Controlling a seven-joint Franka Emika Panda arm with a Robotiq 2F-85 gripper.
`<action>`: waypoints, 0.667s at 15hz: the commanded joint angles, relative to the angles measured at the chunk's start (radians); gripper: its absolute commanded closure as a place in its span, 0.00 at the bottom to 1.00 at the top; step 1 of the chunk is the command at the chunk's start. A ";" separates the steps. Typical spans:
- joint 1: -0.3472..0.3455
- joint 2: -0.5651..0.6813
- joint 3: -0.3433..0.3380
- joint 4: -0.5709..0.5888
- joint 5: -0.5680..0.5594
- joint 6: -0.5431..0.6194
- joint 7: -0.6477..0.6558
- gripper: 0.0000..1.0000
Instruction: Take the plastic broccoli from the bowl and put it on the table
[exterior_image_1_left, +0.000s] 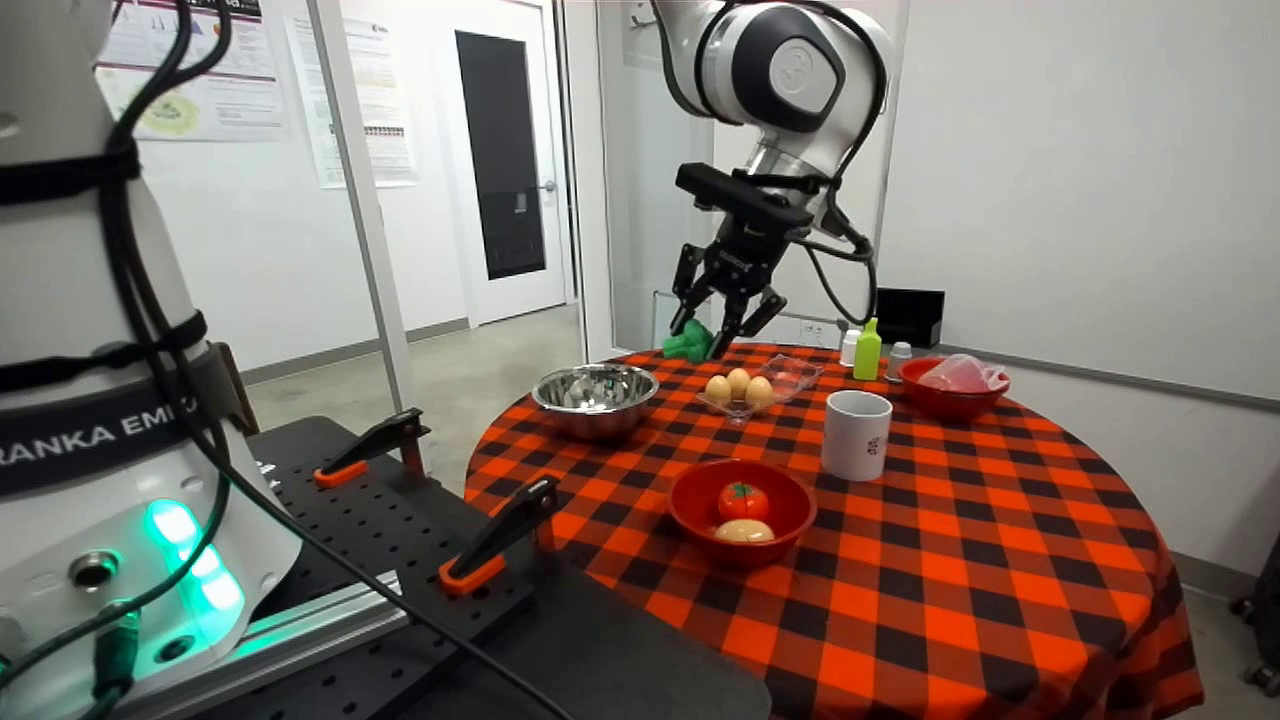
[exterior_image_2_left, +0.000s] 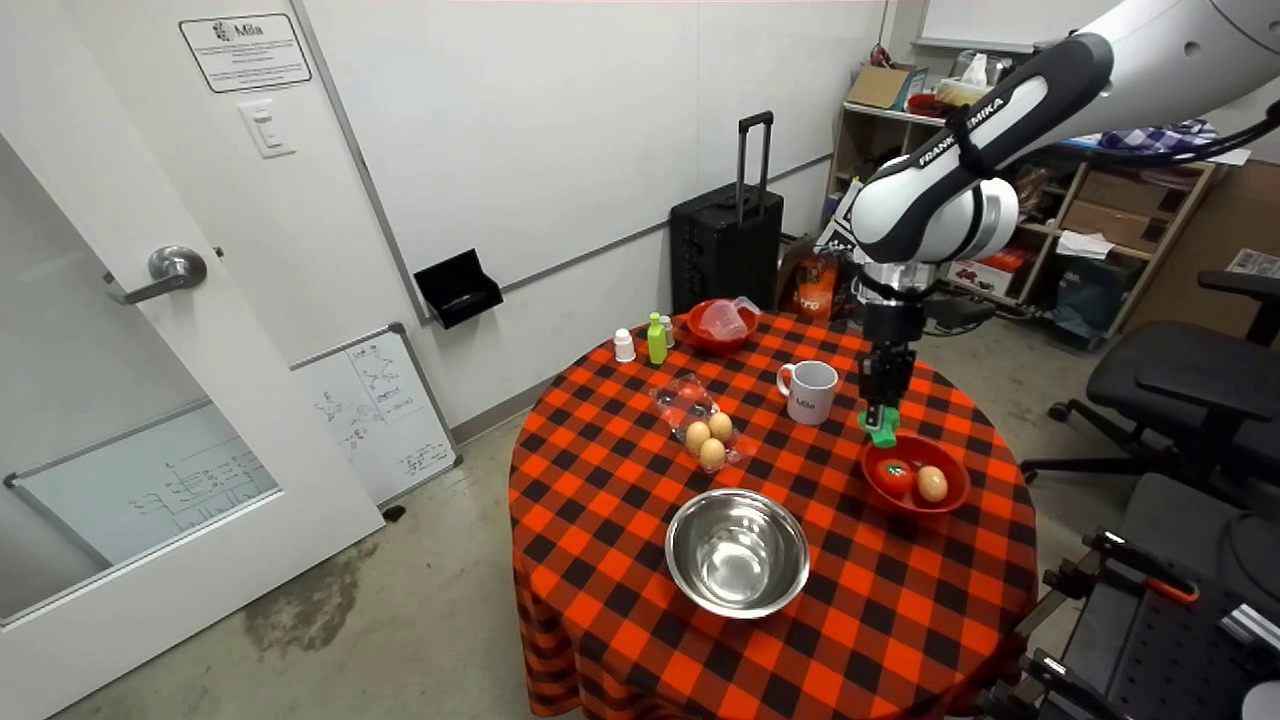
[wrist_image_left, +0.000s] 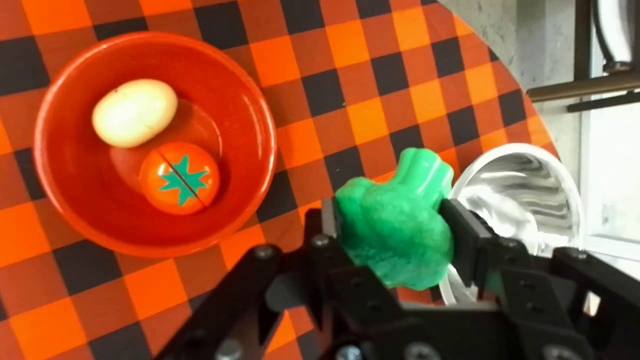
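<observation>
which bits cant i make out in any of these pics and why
Broccoli, gripped spots: all views, covered by the gripper.
Mug, inner floor: both exterior views, hidden by its wall.
Farther red bowl, part under the pink plastic: both exterior views, obscured by that plastic.
Whiteboard writing: in an exterior view, too small to read.
Arm, middle stretch: both exterior views, cut off by picture edges.

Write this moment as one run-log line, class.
pincer: gripping plastic broccoli, above table | red bowl: tomato, egg inside | placement: pending

The arm (exterior_image_2_left: 985, 130) is reaching outward; the gripper (wrist_image_left: 395, 227) is pointing downward, slightly tilted, both fingers (wrist_image_left: 467, 240) clamping, partly apart.
</observation>
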 joint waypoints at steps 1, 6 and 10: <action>0.036 0.089 -0.001 0.082 0.013 -0.052 -0.050 0.73; 0.075 0.242 0.002 0.225 -0.016 -0.012 -0.021 0.73; 0.094 0.365 0.004 0.364 -0.039 -0.010 0.003 0.73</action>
